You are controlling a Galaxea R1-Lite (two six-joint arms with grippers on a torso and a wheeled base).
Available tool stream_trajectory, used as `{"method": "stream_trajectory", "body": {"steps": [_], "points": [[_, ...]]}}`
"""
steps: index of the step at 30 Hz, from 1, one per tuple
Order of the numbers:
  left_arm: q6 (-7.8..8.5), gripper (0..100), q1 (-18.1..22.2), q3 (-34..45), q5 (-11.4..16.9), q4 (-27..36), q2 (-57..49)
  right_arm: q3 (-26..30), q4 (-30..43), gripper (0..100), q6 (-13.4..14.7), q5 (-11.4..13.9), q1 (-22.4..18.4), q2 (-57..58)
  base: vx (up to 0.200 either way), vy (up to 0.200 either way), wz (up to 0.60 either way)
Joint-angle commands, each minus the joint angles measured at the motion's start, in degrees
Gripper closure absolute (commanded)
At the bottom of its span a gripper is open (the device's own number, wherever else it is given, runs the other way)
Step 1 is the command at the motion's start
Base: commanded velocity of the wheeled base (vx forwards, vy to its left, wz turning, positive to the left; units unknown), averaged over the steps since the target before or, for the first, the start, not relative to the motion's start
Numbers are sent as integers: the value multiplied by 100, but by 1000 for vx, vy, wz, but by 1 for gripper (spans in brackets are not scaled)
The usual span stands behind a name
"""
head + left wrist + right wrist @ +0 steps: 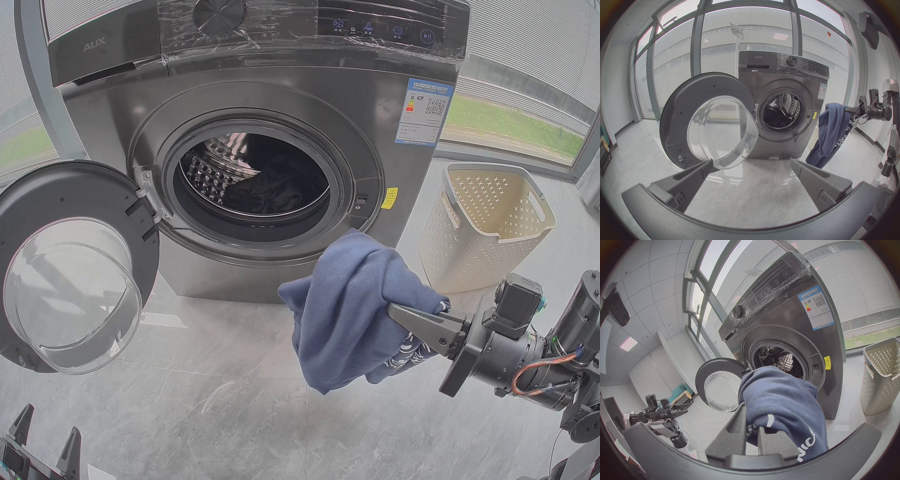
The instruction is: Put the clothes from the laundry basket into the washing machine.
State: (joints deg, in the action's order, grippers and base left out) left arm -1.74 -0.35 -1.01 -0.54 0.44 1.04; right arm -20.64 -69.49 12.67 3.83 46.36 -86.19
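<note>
- The washing machine stands with its round door swung wide to the robot's left, leaving the drum opening uncovered.
- The right gripper is clamped on a blue garment, held in the air in front of the machine, low and to the right of the opening.
- The cream laundry basket sits on the floor just right of the machine, by the window.
- The left gripper is low on the left near the door, its fingers spread apart around nothing.
- From the head view, dark clothing lies inside the drum; from the left wrist view it can be seen at the bottom of the drum too.
- The left wrist view shows the garment draping down from the gripper, apparently off the floor.
- The right wrist view shows white lettering on the cloth beside the closed fingers.
</note>
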Motion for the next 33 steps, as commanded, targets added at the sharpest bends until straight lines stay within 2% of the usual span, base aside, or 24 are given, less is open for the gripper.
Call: {"method": "stream_trajectory", "body": {"steps": [1, 10, 13, 17, 20, 24, 28, 29, 30, 31, 33], "points": [[-1, 0, 0, 84, 1, 0, -77, -2, -12, 100, 34, -5, -4, -82, 0, 200, 0], [7, 0, 0, 84, -8, -9, -77, -10, -153, 100, 34, -31, -110, -241, 0, 200, 0], [34, 0, 0, 84, -17, -18, -77, -46, -267, 100, 17, -40, -110, -267, 0, 0, 0], [157, 0, 9, 92, -34, -18, -86, -177, -302, 100, 25, -154, -83, -337, 0, 0, 0], [192, 0, 0, 92, -17, -18, -77, -432, -302, 100, 43, -339, -22, -610, 0, 0, 0], [174, 0, 0, 84, 71, 0, -25, -880, -390, 100, 87, -409, 128, -1032, 0, 0, 0], [306, 0, 18, 92, 115, -53, -104, -1285, -645, 100, 228, -523, 128, -1383, 0, 0, 0], [174, 0, 18, -127, 273, -360, -95, -1513, -751, 100, 289, -655, 154, -1577, 0, 0, 0], [16, 0, 18, -461, 546, -571, -33, -1619, -786, 100, 324, -690, 163, -1691, 0, 0, 0], [-45, 0, 9, -655, 713, -659, 19, -1680, -812, 100, 342, -690, 163, -1744, 0, 0, 0], [-107, 0, 0, -962, 1275, -624, 345, -1786, -900, 100, 386, -682, 163, -1849, 0, 0, 0]]}}
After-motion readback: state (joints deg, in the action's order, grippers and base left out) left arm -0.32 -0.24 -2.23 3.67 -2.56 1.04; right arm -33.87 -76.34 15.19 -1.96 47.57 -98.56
